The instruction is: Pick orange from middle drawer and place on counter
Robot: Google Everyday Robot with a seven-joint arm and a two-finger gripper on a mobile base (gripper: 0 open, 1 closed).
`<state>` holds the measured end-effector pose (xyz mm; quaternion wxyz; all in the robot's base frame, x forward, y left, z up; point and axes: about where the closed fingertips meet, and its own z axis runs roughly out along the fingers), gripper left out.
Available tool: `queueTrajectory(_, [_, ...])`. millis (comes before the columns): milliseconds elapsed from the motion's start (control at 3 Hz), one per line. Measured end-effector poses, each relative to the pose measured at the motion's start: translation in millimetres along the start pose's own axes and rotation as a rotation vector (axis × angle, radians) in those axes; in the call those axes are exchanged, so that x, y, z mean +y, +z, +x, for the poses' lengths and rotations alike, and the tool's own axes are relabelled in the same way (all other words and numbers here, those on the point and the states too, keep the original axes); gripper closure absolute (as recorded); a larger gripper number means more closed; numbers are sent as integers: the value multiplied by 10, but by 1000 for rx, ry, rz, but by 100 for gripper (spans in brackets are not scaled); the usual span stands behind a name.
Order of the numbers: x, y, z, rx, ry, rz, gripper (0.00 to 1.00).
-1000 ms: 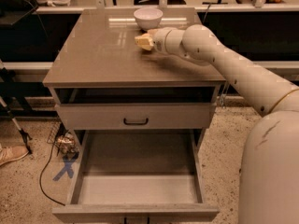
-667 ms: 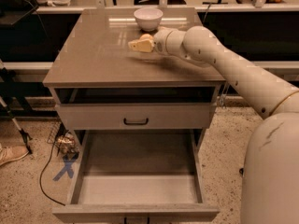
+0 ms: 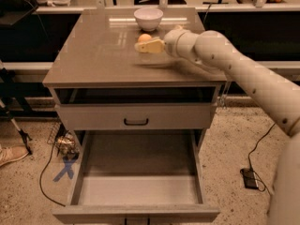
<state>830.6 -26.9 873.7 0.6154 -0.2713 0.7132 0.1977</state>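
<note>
Glossy grey-brown counter: white arm stretched across it, gripper low, just beside small smooth round orange; it is open and holds nothing.

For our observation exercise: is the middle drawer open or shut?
Open: the middle drawer juts out, floor bare. Gripper over the counter, beside the orange.

The counter is a glossy grey-brown slab, smooth enough to throw back pale streaks of light. On it the white bowl has a smooth, shiny glaze, and the orange a smooth skin with a soft sheen. The hand hangs over the counter just by the orange and looks like matt cream plastic. The arm has a smooth white shell. The middle drawer is plain grey throughout, flat and matt.
</note>
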Motion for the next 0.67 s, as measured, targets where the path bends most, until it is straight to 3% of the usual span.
queueTrajectory(333, [-286,-643,-33,-45,19,133,0])
queueTrajectory(667, [-475,-1109,-10,-89,43,230,0])
